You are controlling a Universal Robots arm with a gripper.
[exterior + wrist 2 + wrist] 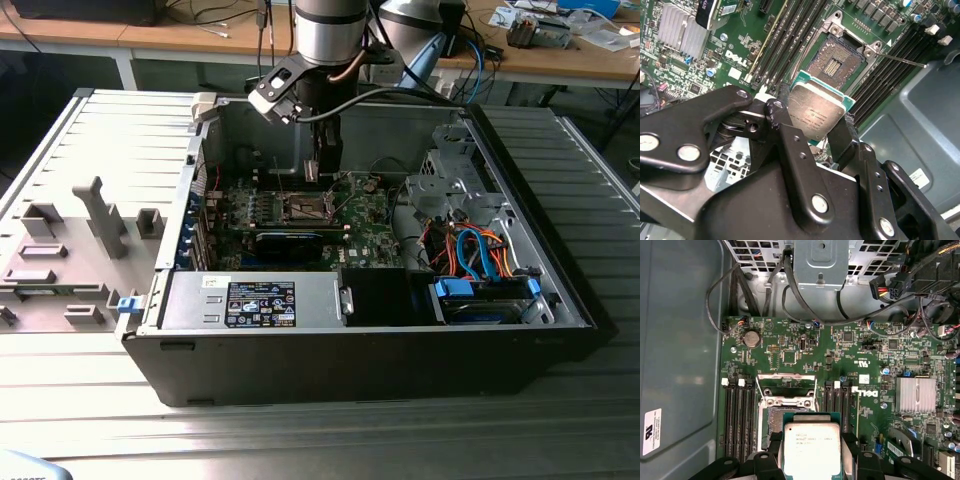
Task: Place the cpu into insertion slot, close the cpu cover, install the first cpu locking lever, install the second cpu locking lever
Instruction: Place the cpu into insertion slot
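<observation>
The step in hand looks like the first one: setting the cpu (812, 447) into the insertion slot (772, 422). In the exterior view the arm reaches down from the upper middle of the frame into the open computer case (350, 360), which lies on the ribbed worktop (80, 400), with the pincer (322, 172) just above the socket (308, 208) at the centre of the green board. In both wrist views the pincer (815, 114) is clamped on the chip (817, 110), one black finger against each of two opposite edges, the silvery top facing the camera. The chip hangs above the board beside the socket (836, 59), overlapping its near rim but not seated; the dark centre of the slot lies bare. The cpu cover (785, 376) appears swung up and back from the socket, and a thin lever rod (902, 60) sticks out over the memory slots (737, 420), so the later steps seem untouched. As a judgement, the placing calls for bringing the chip squarely over the socket, level and with its edges parallel to the rim, since the second wrist view shows it offset toward one side. A tilted or shifted descent could catch the rim or the contacts.
</observation>
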